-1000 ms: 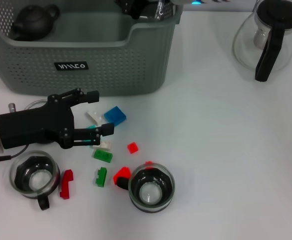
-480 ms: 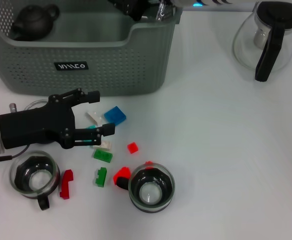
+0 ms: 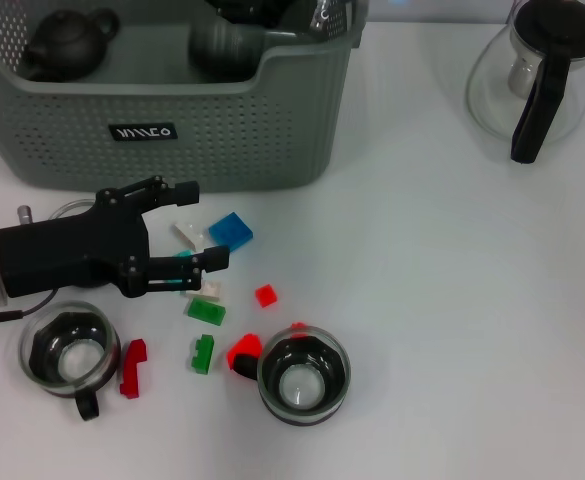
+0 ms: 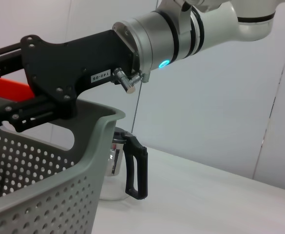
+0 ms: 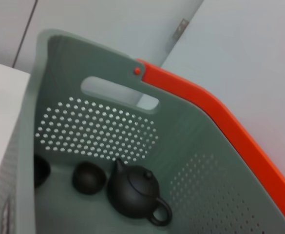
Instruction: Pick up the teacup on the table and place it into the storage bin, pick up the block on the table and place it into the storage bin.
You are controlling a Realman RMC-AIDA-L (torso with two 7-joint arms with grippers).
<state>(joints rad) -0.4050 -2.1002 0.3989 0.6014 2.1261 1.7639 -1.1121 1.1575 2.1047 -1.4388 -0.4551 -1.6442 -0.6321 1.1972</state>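
- Nearest the table's (image 3: 442, 300) front edge stand two glass teacups: one (image 3: 303, 378) near the middle, with a red block (image 3: 242, 352) touching its side, and one (image 3: 70, 352) toward the front left corner, with a red piece (image 3: 132, 367) just beside it.
- A green block (image 3: 203, 353) and a flatter green block (image 3: 205, 311) lie between the two cups; a small red block (image 3: 265, 295) sits just beyond.
- Left gripper (image 3: 200, 224) hovers low over the scattered pieces, jaws spread wide and holding nothing, with a white block (image 3: 186, 234) lying between the fingers.
- A blue block (image 3: 231, 231) lies just off the fingertips, toward the storage bin (image 3: 232, 130).
- The storage bin stands at the back left of the table, black label on its front wall.
- Inside it, the right wrist view shows a dark teapot (image 5: 136, 194), a small dark cup (image 5: 88, 178) beside it and another dark piece (image 5: 41, 170) at the wall.
- Right gripper (image 3: 272, 10) reaches in over the bin's far rim; it is half open.
- At the back right corner stands a glass pitcher (image 3: 537, 70) with a black handle, well apart from everything else.
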